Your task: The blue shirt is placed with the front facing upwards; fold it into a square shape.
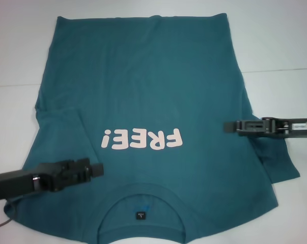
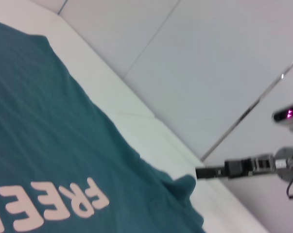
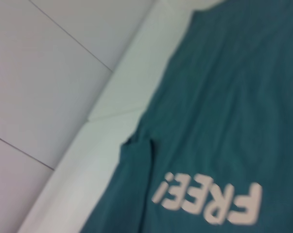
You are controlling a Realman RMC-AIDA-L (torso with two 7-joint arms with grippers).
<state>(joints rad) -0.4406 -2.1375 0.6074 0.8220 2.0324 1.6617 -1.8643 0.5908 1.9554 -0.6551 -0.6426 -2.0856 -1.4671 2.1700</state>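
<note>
Blue shirt (image 1: 153,91) flat | left tool (image 1: 94,169), right tool (image 1: 229,126) above chest edges | tool states unclear

Blue shirt (image 1: 153,86): matt soft cloth, faintly creased. Table (image 1: 21,51): smooth white.

Pale pink lettering (image 1: 143,139) reading "FREE!" is showing across the chest of the blue shirt (image 1: 143,76), appearing upside down in the head view. A small dark label (image 1: 140,215) is sitting inside the collar, its print too small to read.
</note>
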